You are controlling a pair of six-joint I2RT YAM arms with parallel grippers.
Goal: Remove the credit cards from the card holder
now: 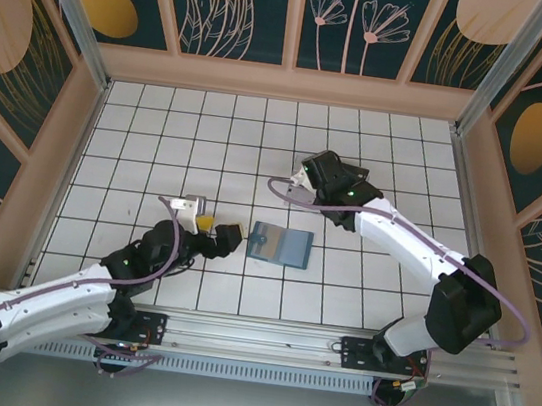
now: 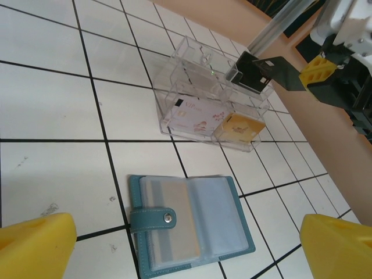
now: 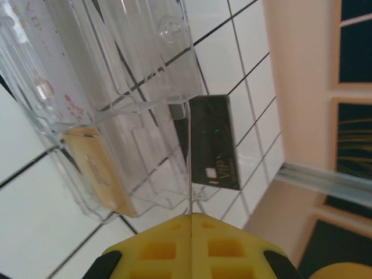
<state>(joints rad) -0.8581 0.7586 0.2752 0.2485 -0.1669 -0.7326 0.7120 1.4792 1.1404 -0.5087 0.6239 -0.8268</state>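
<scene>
Your card holder (image 2: 192, 229) lies open and flat on the white tiled table (image 2: 52, 104), clear sleeves up. A beige card (image 2: 174, 238) sits in the left sleeve under the snap strap. Your left gripper (image 1: 221, 238) hangs just beside the holder, jaws spread wide and empty. Past the holder stands the clear plastic box (image 2: 197, 75), with a white card (image 2: 195, 116) and an orange card (image 2: 241, 128) inside. Your right gripper (image 3: 190, 232) is clenched on a dark card (image 2: 282, 72) over the box's far end.
</scene>
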